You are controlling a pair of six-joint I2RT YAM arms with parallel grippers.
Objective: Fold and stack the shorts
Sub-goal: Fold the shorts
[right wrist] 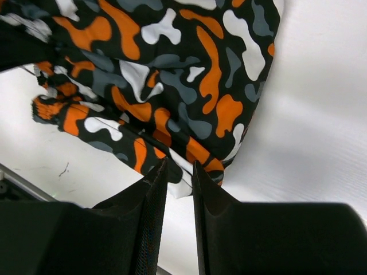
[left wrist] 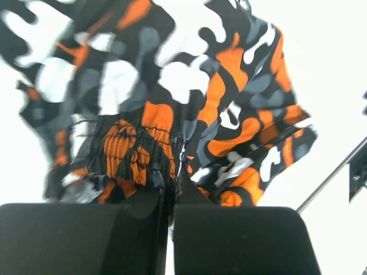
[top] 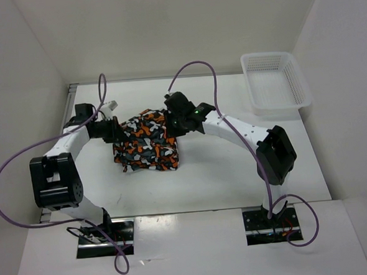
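The shorts (top: pixel 148 143) sit bunched in a loose heap near the middle of the counter (top: pixel 235 172), a little toward its left edge and well apart from the near edge. Their print is a blotchy mix of orange, white, grey and black. An arm reaches in from each side, and the cloth lies between the two.

The left end effector (left wrist: pixel 171 197) is clenched on the shorts. Its two black fingers (left wrist: pixel 229 240) are pressed almost together, and the gathered waistband (left wrist: pixel 137 149) is pinched in the slit between them. From there the fabric spreads away over the white surface.

The right end effector (right wrist: pixel 179 172) hovers over the opposite side of the shorts. Its fingers stand a narrow gap apart, with nothing caught between the tips. The garment lies beyond them, partly raised off the counter.

A white mesh basket (top: pixel 273 82) stands at the far right corner of the counter, well apart from the shorts. A purple cable (top: pixel 198 67) arches above the right arm.
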